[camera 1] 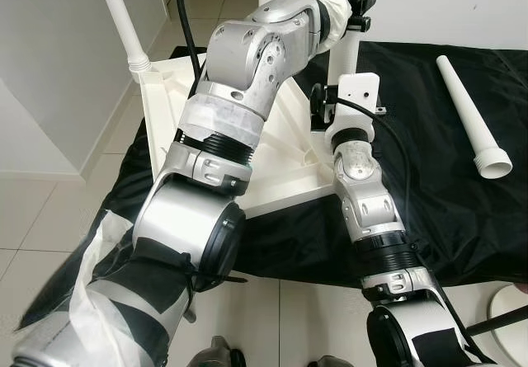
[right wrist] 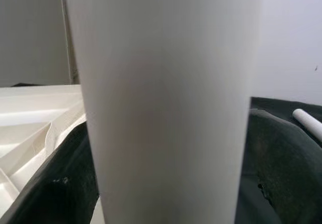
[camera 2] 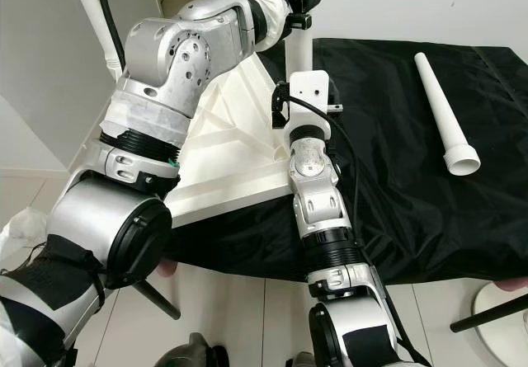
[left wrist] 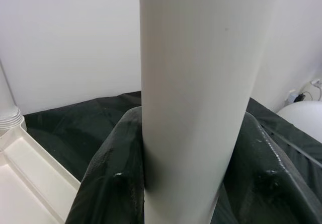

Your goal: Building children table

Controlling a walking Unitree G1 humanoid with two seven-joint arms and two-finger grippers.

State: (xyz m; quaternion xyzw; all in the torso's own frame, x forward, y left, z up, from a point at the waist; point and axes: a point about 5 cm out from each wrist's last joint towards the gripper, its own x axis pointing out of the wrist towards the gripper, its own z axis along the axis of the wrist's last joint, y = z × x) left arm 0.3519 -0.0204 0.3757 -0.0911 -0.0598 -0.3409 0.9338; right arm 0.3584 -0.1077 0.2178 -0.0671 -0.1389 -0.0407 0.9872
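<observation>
Black cloth (camera 1: pixel 462 218) on table, upturned white tabletop (camera 1: pixel 280 161), both grippers, left gripper (left wrist: pixel 191 183), right gripper (right wrist: pixel 166 194), clamped on its upright leg (left wrist: pixel 201 83), 1 loose leg (camera 1: pixel 472 115) lying well apart.

Upturned white tabletop (camera 1: pixel 280 148) on black cloth (camera 1: pixel 445 185) — both arms reaching over it — loose leg (camera 1: pixel 472 115) right.

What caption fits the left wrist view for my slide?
Left gripper with black fingers clamped around an upright white plastic table leg, black cloth behind.
</observation>
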